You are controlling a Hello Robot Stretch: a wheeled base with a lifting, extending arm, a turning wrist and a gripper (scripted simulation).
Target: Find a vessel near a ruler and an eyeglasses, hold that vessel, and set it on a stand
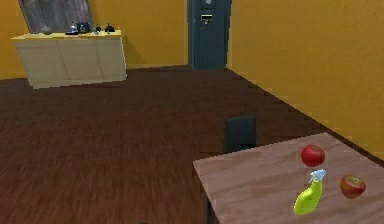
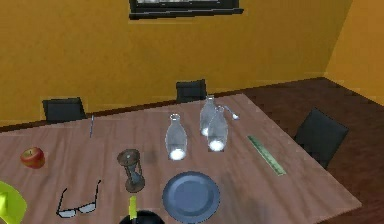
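Note:
Three clear glass bottle-like vessels stand on the wooden table (image 2: 290, 190) in the arm side view: one near the middle (image 2: 176, 137) and two close together to its right (image 2: 208, 115) (image 2: 217, 130). A pale green ruler (image 2: 267, 155) lies right of the pair. Dark-rimmed eyeglasses (image 2: 78, 200) lie near the table's front left. In the forward view a cream low cabinet (image 1: 72, 58) with small dark things on top stands against the far wall.
The table also carries a blue-grey plate (image 2: 192, 196), an hourglass-like thing (image 2: 131, 170), a red apple (image 2: 33, 157) and a yellow-green spray bottle (image 1: 310, 193). Dark chairs (image 2: 63, 108) (image 2: 191, 90) (image 2: 320, 135) ring it. A dark door (image 1: 209, 33) is set in the far wall beyond open brown floor (image 1: 130, 130).

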